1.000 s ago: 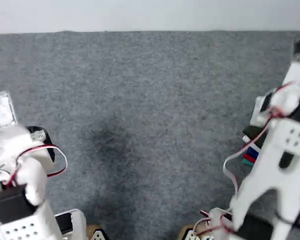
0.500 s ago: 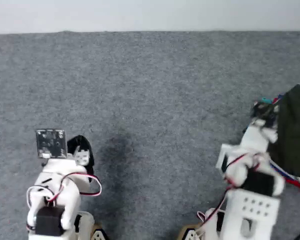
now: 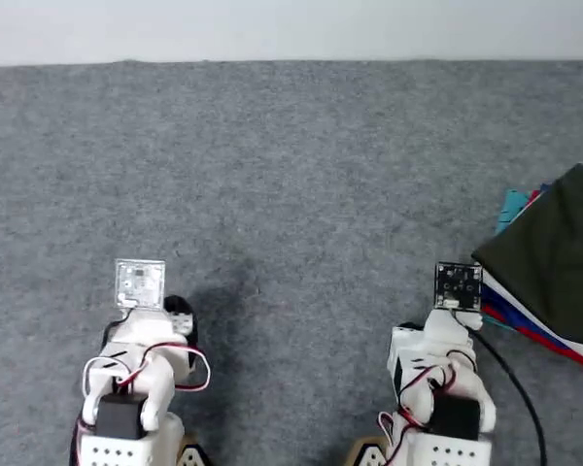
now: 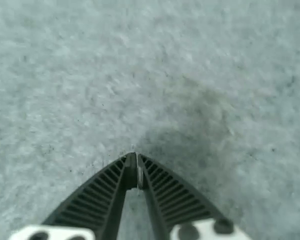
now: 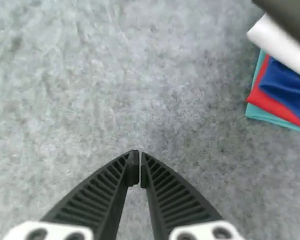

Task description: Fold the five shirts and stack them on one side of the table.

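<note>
Pulling back was the whole story: a second earlier both arms had been stretched out, the right one over at the table's right edge, and now both sat tucked in by their bases at the near edge. The left gripper (image 4: 134, 161) had its claw pressed together on nothing, and the right gripper (image 5: 136, 156) was the same, each hanging over grey felt. With the right arm out of the way, the stack of shirts (image 3: 554, 277) showed on the right side of the table (image 3: 301, 165), near that arm but apart from it. The dark shirt (image 3: 562, 252) lay on top, with white (image 5: 277, 42), blue (image 5: 290, 87), red (image 5: 267, 106) and teal (image 5: 264, 117) edges peeking out below, so five layers by colour. Job looked pretty much done, arms just parking. As for what held what, the pile sat straight on the felt
</note>
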Controlling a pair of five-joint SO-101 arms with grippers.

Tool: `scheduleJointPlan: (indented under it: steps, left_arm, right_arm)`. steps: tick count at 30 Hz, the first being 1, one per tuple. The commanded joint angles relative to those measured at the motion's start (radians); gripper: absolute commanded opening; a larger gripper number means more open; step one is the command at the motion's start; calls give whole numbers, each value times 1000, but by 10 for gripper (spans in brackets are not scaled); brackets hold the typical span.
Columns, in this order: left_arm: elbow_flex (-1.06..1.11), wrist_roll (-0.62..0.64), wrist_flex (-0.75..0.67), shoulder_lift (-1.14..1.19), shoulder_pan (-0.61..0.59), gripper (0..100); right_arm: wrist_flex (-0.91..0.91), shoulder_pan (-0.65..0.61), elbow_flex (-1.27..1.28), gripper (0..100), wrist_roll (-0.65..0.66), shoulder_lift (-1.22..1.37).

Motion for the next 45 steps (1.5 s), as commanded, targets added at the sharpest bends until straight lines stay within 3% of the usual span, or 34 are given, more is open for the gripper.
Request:
scheduleJointPlan:
  steps: [1,6,19,22,30,45]
  left_arm:
    - [10,-11,-72,-9,-34,14]
    - [12,-11,-74,-3,-35,14]
    - [12,-11,41,-8,-35,14]
    - [13,-11,46,-8,-43,14]
    - [13,-11,46,-8,-40,14]
    - [13,-11,46,-8,-40,14]
  right_arm:
    - [-30,-12,6,9,25,13]
    - [-28,-18,66,9,146,18]
    - [27,-8,66,9,138,13]
    - [27,36,64,9,72,13]
    - [24,383,64,9,-137,13]
    - [24,406,64,10,-146,13]
